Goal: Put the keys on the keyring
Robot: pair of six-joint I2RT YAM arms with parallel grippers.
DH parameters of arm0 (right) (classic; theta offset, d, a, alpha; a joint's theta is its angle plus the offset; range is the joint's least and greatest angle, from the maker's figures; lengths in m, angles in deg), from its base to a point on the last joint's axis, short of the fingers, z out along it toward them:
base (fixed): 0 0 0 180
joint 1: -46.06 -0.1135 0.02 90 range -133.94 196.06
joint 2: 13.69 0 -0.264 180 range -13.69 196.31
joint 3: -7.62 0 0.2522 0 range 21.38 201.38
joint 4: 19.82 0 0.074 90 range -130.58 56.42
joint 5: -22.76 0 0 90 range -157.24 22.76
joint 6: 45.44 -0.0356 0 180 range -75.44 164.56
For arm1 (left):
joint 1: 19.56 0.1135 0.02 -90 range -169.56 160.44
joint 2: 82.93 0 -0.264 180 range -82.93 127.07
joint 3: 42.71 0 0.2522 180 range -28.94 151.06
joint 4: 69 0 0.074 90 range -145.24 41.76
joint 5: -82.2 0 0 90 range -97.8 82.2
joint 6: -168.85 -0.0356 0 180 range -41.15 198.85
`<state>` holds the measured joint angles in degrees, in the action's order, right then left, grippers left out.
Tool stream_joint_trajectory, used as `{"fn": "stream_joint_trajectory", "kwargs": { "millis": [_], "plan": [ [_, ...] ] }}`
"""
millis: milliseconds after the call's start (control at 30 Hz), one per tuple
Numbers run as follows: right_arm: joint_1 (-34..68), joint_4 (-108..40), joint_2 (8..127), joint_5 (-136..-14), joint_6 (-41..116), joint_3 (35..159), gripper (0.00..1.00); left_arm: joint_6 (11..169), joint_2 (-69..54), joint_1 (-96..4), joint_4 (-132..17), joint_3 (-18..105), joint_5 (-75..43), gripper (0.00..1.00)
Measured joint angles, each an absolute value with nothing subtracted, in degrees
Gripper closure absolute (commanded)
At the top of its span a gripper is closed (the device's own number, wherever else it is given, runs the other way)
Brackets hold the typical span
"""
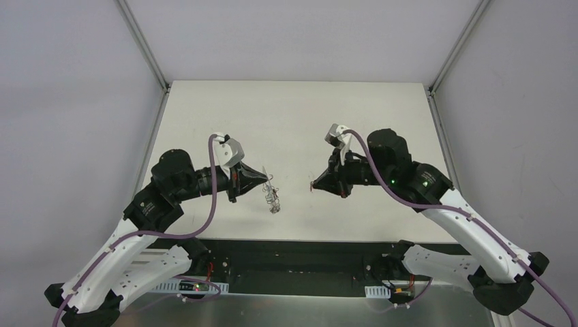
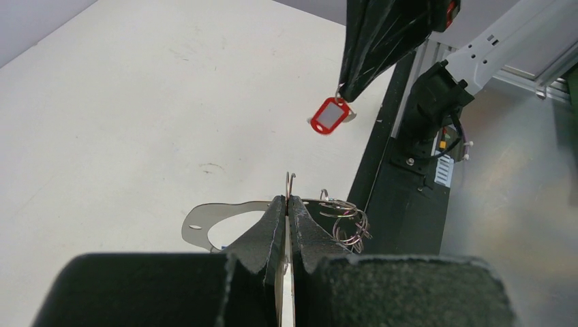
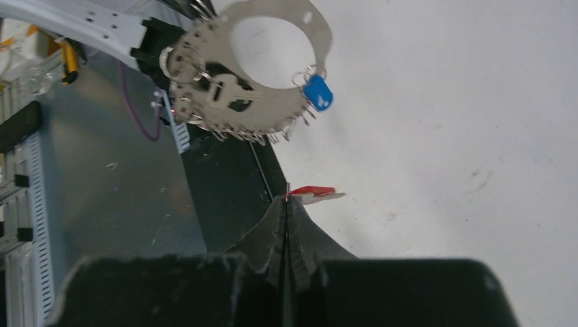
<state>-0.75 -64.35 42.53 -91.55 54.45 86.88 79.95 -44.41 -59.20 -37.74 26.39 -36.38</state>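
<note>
Left wrist: my left fingers (image 2: 287,199) are clenched on the keyring (image 2: 225,211). Its flat silvery loop is half hidden behind them, and a clump of small rings (image 2: 344,221) sits just to their right. Ahead, my right fingers (image 2: 346,87) pinch one red key (image 2: 330,116) above the surface (image 2: 136,102), apart from the keyring.

Right wrist: the red key juts edge-on from my closed tips. Ahead hangs the keyring, carrying one blue key (image 3: 317,92) among silvery pieces too crowded to count.

From above: both sets of tips face each other, near but apart, and the red key is a mere speck.
</note>
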Motion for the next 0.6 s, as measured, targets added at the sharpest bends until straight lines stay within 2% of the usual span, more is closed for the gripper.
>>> {"fn": "stream_joint_trajectory", "kwargs": {
  "millis": [267, 600],
  "plan": [
    [-1.4, -70.6, 47.1, -103.2, 56.7, 96.5, 1.00, 79.8, -44.3, -59.2, -38.2, 26.1, -37.3, 1.00],
    [-3.1, -75.2, 54.7, -106.0, 58.6, 104.1, 1.00, 73.6, -46.6, -59.2, -42.1, 19.4, -34.1, 1.00]
  ]
}}
